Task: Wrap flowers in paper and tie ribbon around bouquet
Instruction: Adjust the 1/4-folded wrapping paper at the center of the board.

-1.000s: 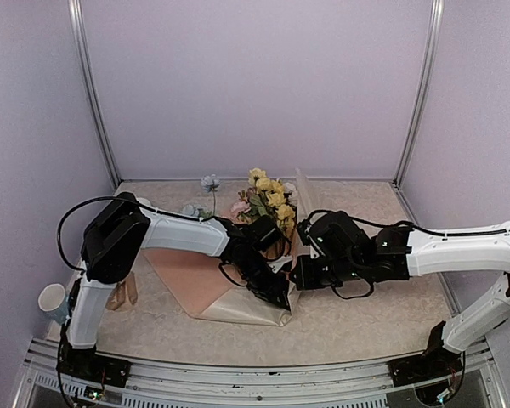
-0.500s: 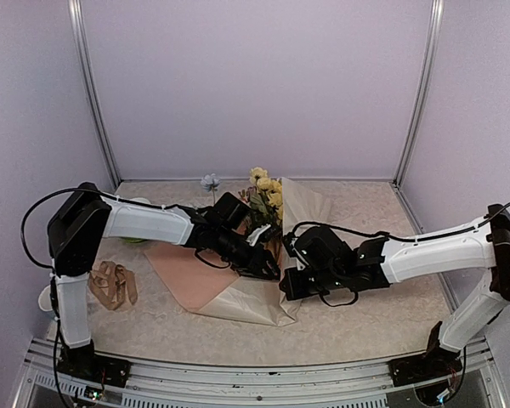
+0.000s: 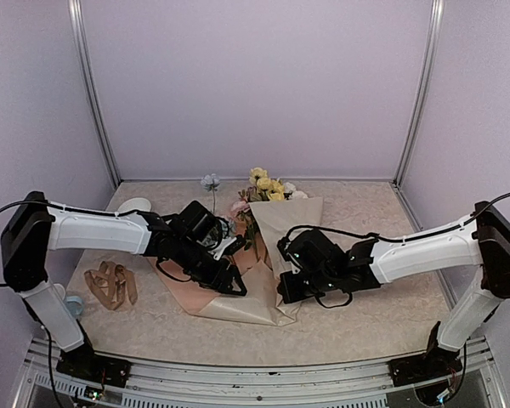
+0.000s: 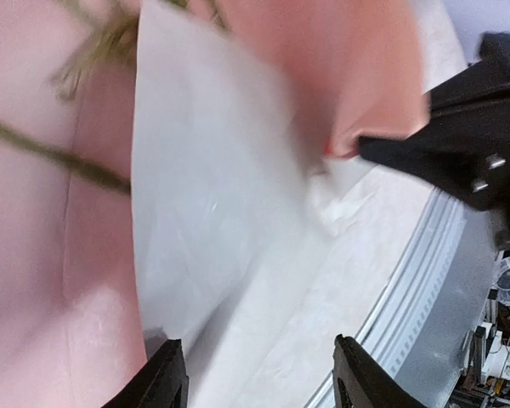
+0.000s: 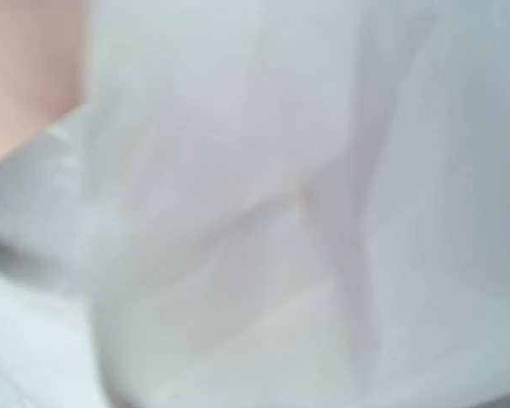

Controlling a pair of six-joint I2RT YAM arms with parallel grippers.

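Paper (image 3: 289, 225) lay on bench (image 3: 374, 314), flap folded over stems of flowers (image 3: 268, 184), blooms out at far end. Right jaws pinched flap's near edge; left jaws released, just beside it. Ribbon (image 3: 109, 285) lay well left.

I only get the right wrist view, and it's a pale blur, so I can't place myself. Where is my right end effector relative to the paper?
Observer: The right end effector is shut, down at the near end of the paper, on the flap folded across the stems.
Operator: Are the blooms covered too?
Observer: No, the flowers stick out past the paper's far edge.
Operator: And the ribbon?
Observer: The ribbon lies in a loose heap on the table, left of the paper, untouched.
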